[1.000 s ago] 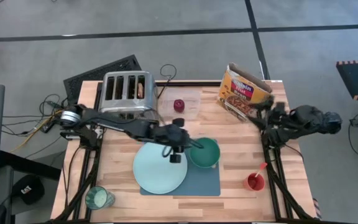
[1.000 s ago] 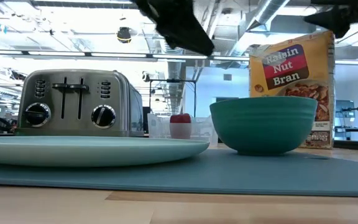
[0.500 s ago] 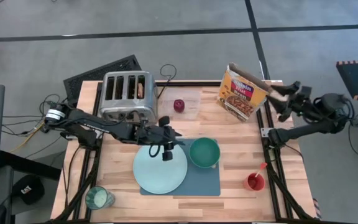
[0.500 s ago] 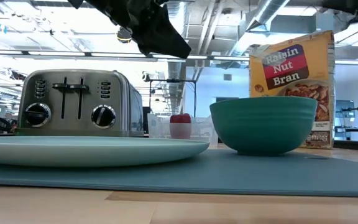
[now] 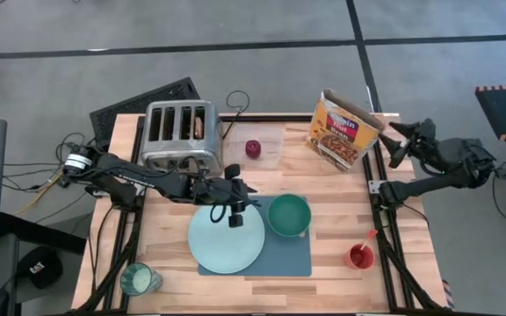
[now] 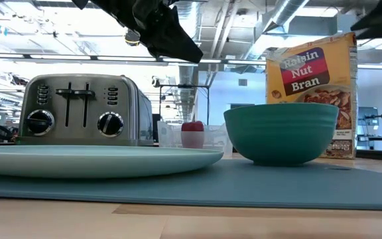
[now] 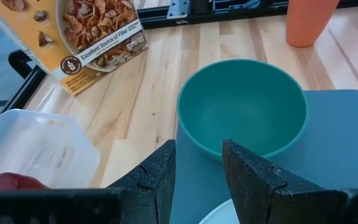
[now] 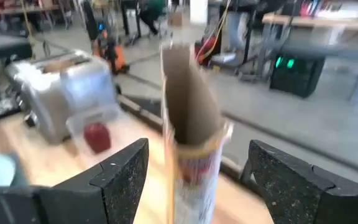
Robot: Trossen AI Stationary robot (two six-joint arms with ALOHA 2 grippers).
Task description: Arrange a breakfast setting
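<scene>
The mat lies on the bench with its long side running left to right, the plate on its left part and the green bowl just beside it at the mat's far right corner. The left hand hangs over the plate's far rim, fingers a little apart and empty. The right hand floats off the bench's right edge beside the cereal box, fingers wide, nothing between them.

The toast sits in the toaster, the fruit in a clear tray behind. The spoon (I think it leans in the red cup) points away from the mat.

A swing of the right arm could topple the box.
</scene>
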